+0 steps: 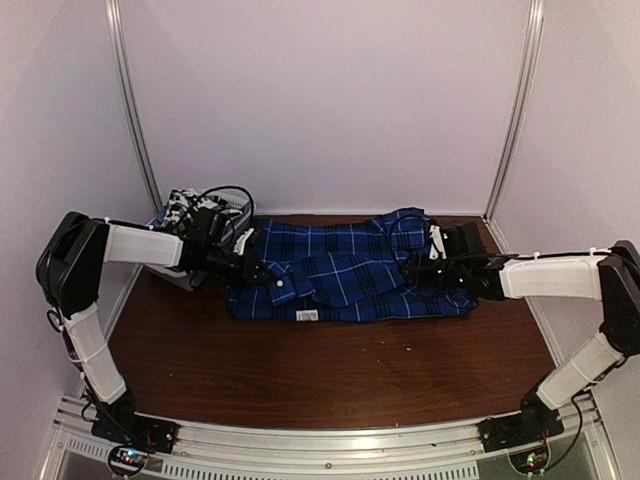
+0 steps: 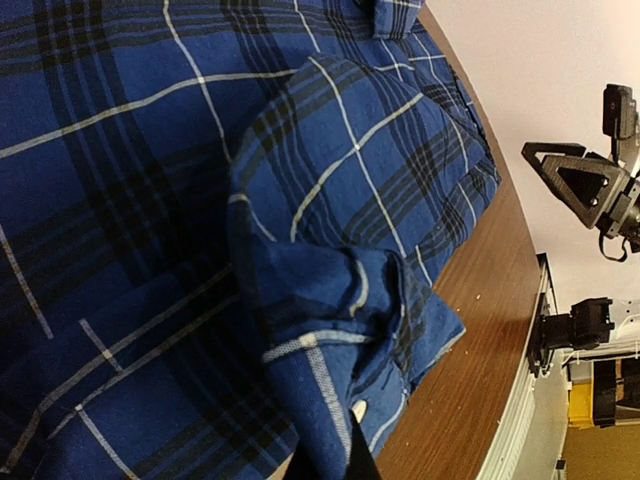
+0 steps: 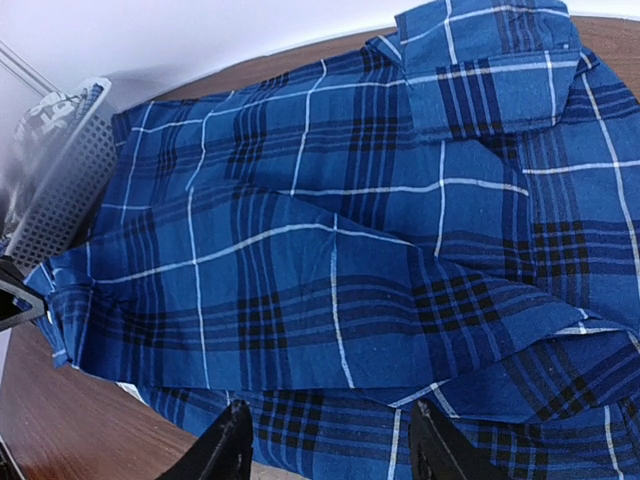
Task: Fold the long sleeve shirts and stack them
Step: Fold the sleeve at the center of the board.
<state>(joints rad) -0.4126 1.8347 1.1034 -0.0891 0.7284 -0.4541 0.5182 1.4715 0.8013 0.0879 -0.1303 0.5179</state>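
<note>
The brown table (image 1: 330, 370) carries the blue plaid shirt (image 1: 340, 275), which lies stretched out lengthwise between the two sets of fingers. The step in hand looks like folding a sleeve inward. To do it well, the left arm should probably lift the cuff just clear of the body panel and carry it straight across towards the right-hand fingers, so the sleeve lands flat and does not drag the layer beneath. The right arm could press the cloth under it to keep the shirt from sliding.

A white mesh basket (image 3: 65, 185) stands just behind the left fingers, with what seems to be the checked shirt (image 1: 183, 202) inside.

The left gripper (image 1: 250, 266) reaches low from a bent elbow, clenched on a bunched sleeve cuff (image 2: 350, 300). The right gripper (image 3: 330, 430) extends level over the shirt's other end, its fingers (image 3: 232, 452) spread wide and grasping nothing.
</note>
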